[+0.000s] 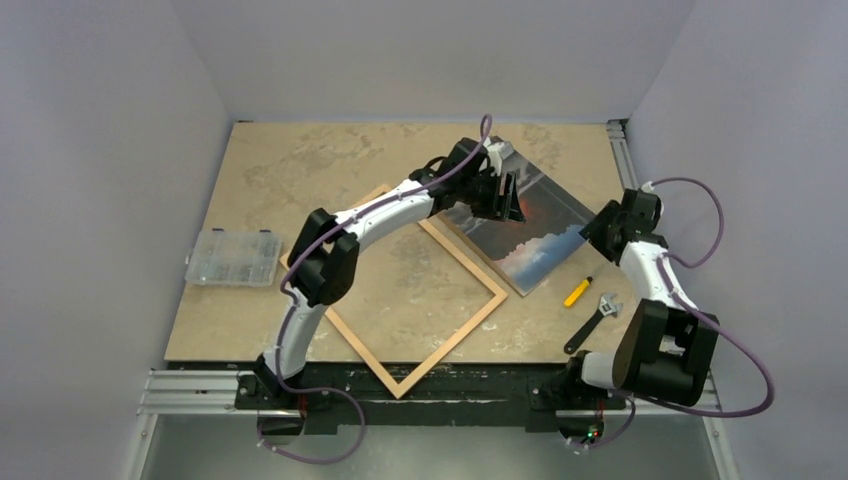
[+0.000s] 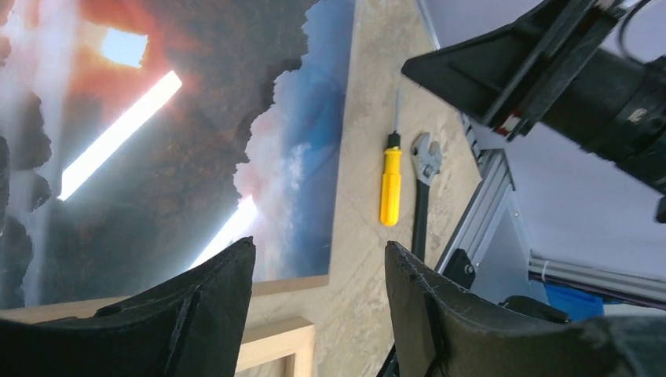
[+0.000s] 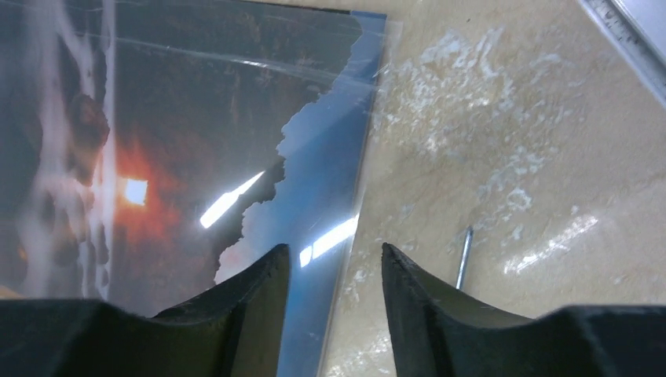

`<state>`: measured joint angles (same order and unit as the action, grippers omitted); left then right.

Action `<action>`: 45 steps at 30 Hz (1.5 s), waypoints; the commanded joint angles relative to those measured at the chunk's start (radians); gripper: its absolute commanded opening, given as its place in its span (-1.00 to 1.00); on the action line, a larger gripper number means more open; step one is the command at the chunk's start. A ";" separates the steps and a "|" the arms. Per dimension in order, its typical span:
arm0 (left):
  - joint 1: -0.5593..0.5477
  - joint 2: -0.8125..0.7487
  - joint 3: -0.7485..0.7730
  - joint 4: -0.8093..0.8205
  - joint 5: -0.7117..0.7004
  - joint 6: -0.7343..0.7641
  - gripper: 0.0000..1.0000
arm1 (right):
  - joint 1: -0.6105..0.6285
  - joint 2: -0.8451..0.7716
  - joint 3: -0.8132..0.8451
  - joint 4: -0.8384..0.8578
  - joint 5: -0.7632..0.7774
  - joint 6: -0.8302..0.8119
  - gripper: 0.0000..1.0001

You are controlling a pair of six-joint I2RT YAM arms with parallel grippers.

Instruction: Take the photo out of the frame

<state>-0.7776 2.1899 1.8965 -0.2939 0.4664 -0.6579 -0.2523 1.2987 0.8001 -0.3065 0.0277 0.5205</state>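
Observation:
The photo [image 1: 535, 235], a dark sunset print, lies flat on the table to the right of the frame [image 1: 452, 345] and outside it. The frame is empty, and the table shows through it. My left gripper [image 1: 500, 200] hovers over the photo's upper part, open and empty. In the left wrist view its jaws [image 2: 320, 243] stand wide over the photo's corner [image 2: 188, 157], with a frame corner [image 2: 275, 342] below. My right gripper [image 1: 597, 232] is open at the photo's right edge. In the right wrist view its jaws [image 3: 334, 247] straddle that edge [image 3: 236, 133].
A yellow screwdriver [image 1: 578, 291] and an adjustable wrench [image 1: 594, 322] lie just right of the photo. A clear parts box [image 1: 233, 258] sits at the left. A clear sheet edge [image 3: 369, 157] overlaps the photo. A tan strip [image 2: 294, 284] shows under the photo's edge.

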 commanded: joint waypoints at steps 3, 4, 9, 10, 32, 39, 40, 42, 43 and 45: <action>-0.010 0.051 0.059 -0.091 -0.054 0.109 0.18 | -0.105 0.016 -0.021 0.127 -0.105 -0.009 -0.34; -0.009 0.056 0.059 -0.096 -0.060 0.113 0.18 | -0.120 0.021 -0.031 0.141 -0.108 -0.015 -0.39; -0.008 0.085 0.062 -0.131 -0.095 0.105 0.17 | -0.155 0.096 -0.049 0.189 -0.119 -0.031 -0.74; -0.009 0.093 0.063 -0.138 -0.101 0.100 0.17 | -0.161 0.112 -0.049 0.195 -0.119 -0.032 -0.80; -0.008 0.202 0.105 -0.199 -0.147 0.064 0.13 | -0.209 0.350 -0.067 0.406 -0.320 0.007 -0.80; -0.008 0.224 0.126 -0.218 -0.152 0.061 0.13 | -0.224 0.345 -0.120 0.519 -0.434 0.038 -0.76; -0.009 0.225 0.127 -0.219 -0.152 0.061 0.13 | -0.225 0.344 -0.123 0.524 -0.440 0.039 -0.76; -0.008 0.225 0.127 -0.217 -0.151 0.060 0.13 | -0.225 0.336 -0.127 0.526 -0.446 0.039 -0.76; -0.008 0.224 0.127 -0.217 -0.150 0.062 0.13 | -0.225 0.329 -0.131 0.527 -0.448 0.036 -0.76; -0.008 0.222 0.128 -0.217 -0.149 0.064 0.13 | -0.225 0.315 -0.141 0.529 -0.451 0.033 -0.76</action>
<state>-0.7868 2.3917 1.9926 -0.4953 0.3332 -0.5911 -0.4778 1.6424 0.6846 0.1932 -0.3733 0.5507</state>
